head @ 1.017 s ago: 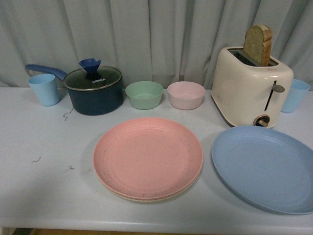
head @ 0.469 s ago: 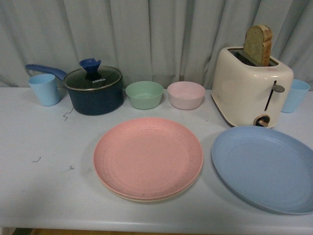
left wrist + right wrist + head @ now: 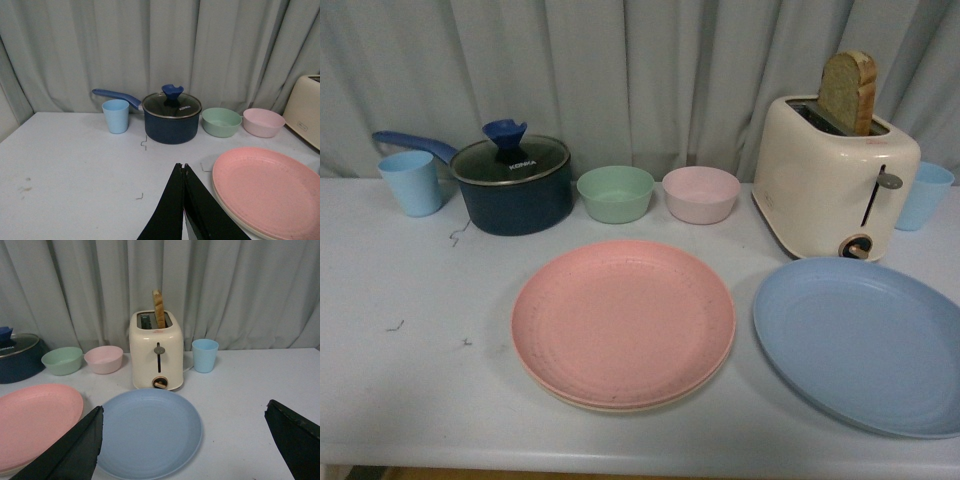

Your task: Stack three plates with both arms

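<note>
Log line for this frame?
stack: pink plate on cream plate | blue plate apart | left gripper shut, empty | right gripper open, empty

"KONKA" on pot lid (small print)

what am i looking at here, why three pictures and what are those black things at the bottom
This is a two-armed robot at a white table. One picture comes from a camera on its body, looking forward; neither arm shows there. The other two come from cameras on its wrists. The black shapes are its grippers: the left gripper is shut, the right gripper is open wide, and neither holds anything. On the table a pink plate sits on a cream plate, with a blue plate beside them. Behind stand a lidded pot, a green bowl, a pink bowl, a toaster with a bread slice, and two blue cups.
</note>
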Robot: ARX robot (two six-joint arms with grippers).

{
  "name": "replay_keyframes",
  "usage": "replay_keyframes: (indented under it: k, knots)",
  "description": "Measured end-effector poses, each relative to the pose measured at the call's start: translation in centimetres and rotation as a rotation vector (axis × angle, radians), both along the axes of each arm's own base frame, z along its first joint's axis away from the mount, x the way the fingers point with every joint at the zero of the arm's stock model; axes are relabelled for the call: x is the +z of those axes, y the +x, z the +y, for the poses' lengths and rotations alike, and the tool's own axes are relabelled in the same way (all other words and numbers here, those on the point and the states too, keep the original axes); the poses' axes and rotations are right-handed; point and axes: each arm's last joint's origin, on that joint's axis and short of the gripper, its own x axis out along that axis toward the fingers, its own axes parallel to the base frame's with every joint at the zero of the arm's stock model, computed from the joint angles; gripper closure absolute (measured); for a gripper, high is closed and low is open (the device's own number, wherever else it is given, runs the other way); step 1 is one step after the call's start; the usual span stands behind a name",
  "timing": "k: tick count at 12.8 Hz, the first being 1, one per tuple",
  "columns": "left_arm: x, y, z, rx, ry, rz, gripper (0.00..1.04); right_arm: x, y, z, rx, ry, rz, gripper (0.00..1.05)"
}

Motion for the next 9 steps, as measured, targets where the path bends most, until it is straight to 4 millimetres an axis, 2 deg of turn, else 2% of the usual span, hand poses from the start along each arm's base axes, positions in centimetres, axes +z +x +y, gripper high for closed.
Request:
replay_keyframes:
  k: [2,3,4,5,6,8,9]
  knots:
    - [0.0,-0.2,0.0,0.0,0.0,-0.002,1.03,0.0,0.0,0.0,0.0,0.0,0.0,0.06]
    - [-0.6,-0.8,0.0,0.0,0.0,0.051,1.03,0.0,0.0,0.0,0.0,0.0,0.0,0.06]
    - [-0.2,-1.3,0.0,-0.002,0.0,-0.006,1.03,0.0,0.0,0.0,0.0,0.0,0.0,0.06]
    - [-0.4,-1.3,0.0,-0.002,0.0,0.016,1.03,0.0,0.0,0.0,0.0,0.0,-0.001,0.06]
    - [-0.4,-1.3,0.0,-0.002,0.0,0.016,0.98,0.0,0.0,0.0,0.0,0.0,-0.001,0.06]
    - [-0.4,-1.3,0.0,-0.002,0.0,0.013,0.69,0.0,0.0,0.0,0.0,0.0,0.0,0.06]
    - [-0.4,-1.3,0.0,-0.002,0.0,0.012,0.55,-0.2,-0.1,0.1,-0.051,0.019,0.161,0.06]
